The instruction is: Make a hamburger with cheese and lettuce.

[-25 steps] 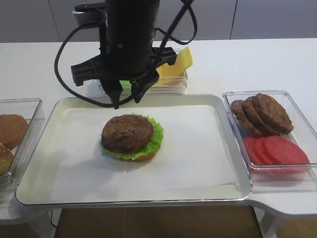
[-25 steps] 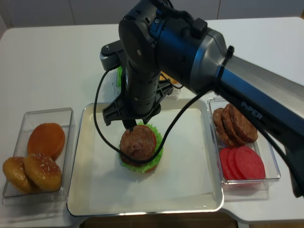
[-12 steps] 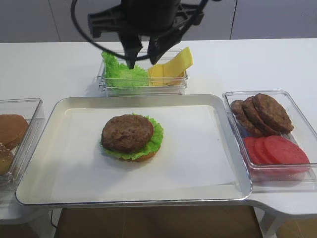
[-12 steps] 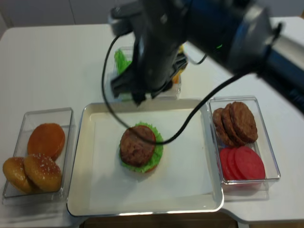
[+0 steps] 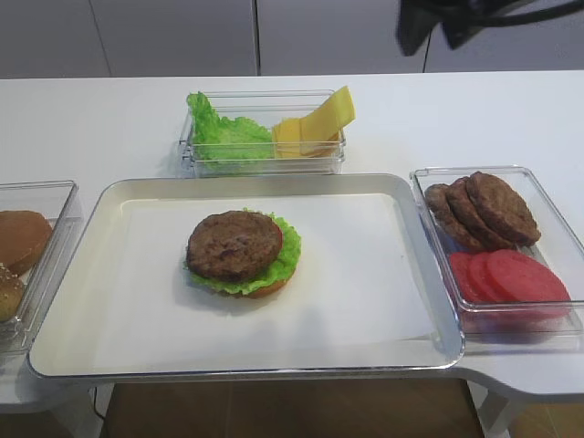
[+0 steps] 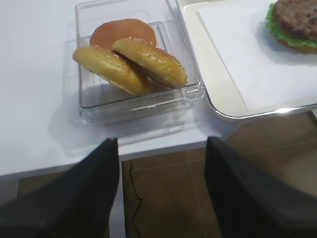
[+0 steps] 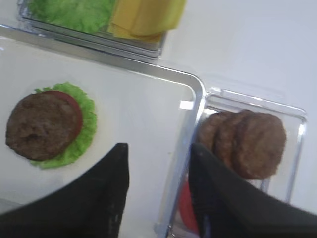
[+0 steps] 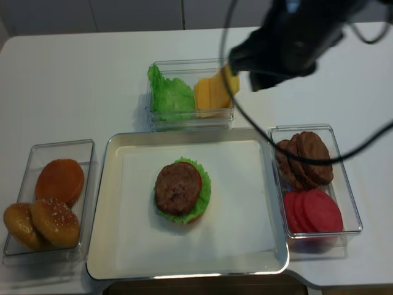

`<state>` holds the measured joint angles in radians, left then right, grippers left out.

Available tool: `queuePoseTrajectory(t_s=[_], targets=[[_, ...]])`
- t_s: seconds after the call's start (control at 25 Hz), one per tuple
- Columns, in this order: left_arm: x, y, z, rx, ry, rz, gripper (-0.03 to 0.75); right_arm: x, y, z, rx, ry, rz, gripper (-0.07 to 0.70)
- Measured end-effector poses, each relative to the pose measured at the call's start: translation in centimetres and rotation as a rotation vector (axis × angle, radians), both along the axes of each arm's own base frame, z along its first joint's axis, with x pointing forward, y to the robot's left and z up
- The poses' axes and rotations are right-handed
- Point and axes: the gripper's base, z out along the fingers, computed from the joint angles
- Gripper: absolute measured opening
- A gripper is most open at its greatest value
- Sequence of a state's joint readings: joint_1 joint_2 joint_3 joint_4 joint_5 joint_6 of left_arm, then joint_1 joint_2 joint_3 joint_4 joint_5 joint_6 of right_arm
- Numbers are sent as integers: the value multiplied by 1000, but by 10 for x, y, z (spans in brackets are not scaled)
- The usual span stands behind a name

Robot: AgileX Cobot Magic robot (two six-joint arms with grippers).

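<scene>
The hamburger sits in the middle of the metal tray, patty on top, with a green lettuce rim and a red tomato edge; it also shows in the realsense view and the right wrist view. Loose lettuce and fanned cheese slices share a clear box behind the tray. My right gripper is open and empty, high above the tray's right edge; its arm is blurred. My left gripper is open and empty over the table's front edge.
A clear box at the right holds overlapping patties and tomato slices. A clear box at the left holds buns, also seen in the left wrist view. White paper lines the tray.
My right arm has risen from just behind the hamburger and swung up and to the back right. The hamburger has not moved.
</scene>
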<state>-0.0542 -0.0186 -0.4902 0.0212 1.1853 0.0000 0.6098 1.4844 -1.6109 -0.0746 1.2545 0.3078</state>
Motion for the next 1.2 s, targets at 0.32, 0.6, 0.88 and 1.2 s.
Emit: queuePoseTrajectory(t_s=[0.32, 0.6, 0.88, 1.2], targets=[[0, 0, 0, 0, 0, 0, 414, -59, -70, 16, -1, -92, -81, 324], [0, 0, 0, 0, 0, 0, 414, -120, -107, 5, 14, -155, -94, 323], [0, 0, 0, 0, 0, 0, 414, -179, -140, -28, 53, -191, -106, 323], [0, 0, 0, 0, 0, 0, 414, -224, -165, -71, 57, -254, -217, 323]])
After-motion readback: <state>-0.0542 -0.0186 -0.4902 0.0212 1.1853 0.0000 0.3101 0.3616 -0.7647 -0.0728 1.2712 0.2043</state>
